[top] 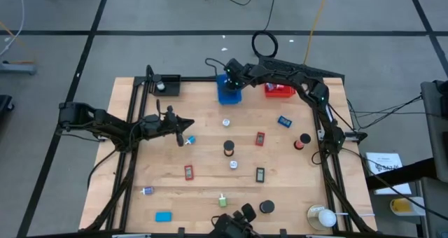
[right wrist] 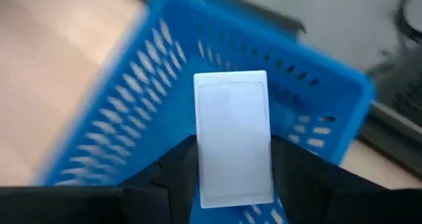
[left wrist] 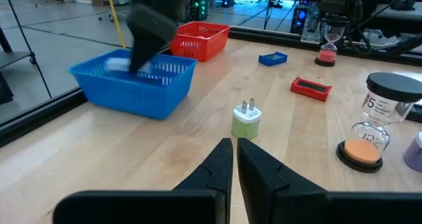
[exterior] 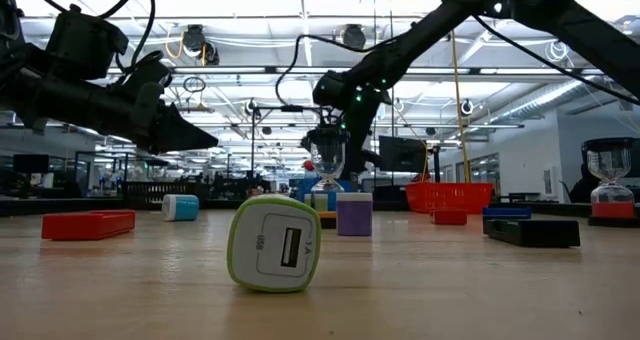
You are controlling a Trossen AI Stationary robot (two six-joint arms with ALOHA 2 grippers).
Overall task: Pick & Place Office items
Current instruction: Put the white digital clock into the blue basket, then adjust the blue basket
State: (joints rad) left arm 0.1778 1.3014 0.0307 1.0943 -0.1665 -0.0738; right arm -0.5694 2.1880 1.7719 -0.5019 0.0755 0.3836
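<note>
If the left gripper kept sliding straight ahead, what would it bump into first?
Possibly the green-and-white plug, standing just ahead of the shut left gripper in its wrist view. The gripper rides well above the table, so it might pass above it. The blue bin sits off to one side.

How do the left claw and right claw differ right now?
The left claw is shut and empty; the right claw grips a white rectangular block. The left claw hangs over bare table on the left side; the right claw is above the blue bin at the far edge. In its wrist view the left claw points toward a green-and-white plug. Both are dark and two-fingered.
</note>
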